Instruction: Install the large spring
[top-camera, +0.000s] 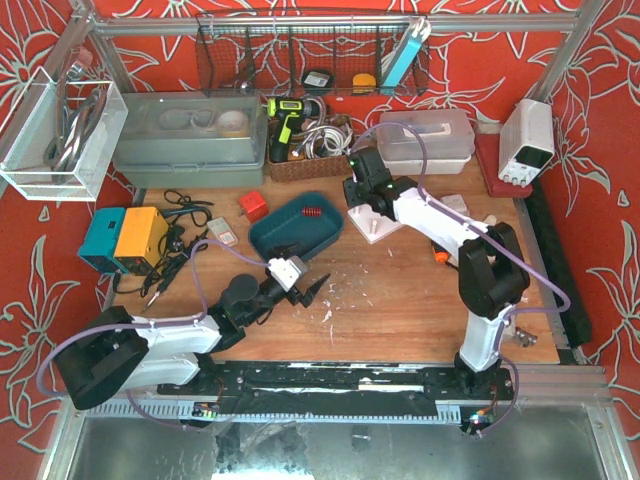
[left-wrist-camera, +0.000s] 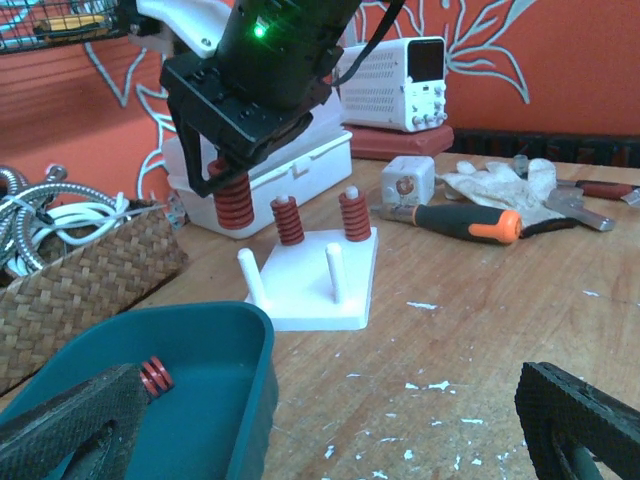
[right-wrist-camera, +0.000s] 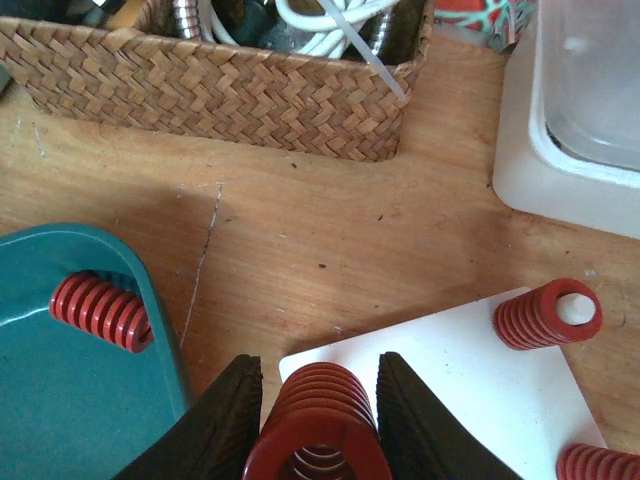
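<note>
Our right hand (right-wrist-camera: 318, 372) grips the large spring (right-wrist-camera: 318, 428) over the white peg base (right-wrist-camera: 460, 380). Our left hand (left-wrist-camera: 320, 430) gapes wide, empty.

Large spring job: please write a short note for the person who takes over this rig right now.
Right tool: shut on the large spring, at the far left corner of the white peg base; whether it sits on a peg cannot be seen.
Left tool: open, empty, near the teal tray.
Done: two red springs stand on right-hand pegs.
Left: seat the large spring and release. Two left-hand pegs are bare; a spare spring lies in the tray.
</note>
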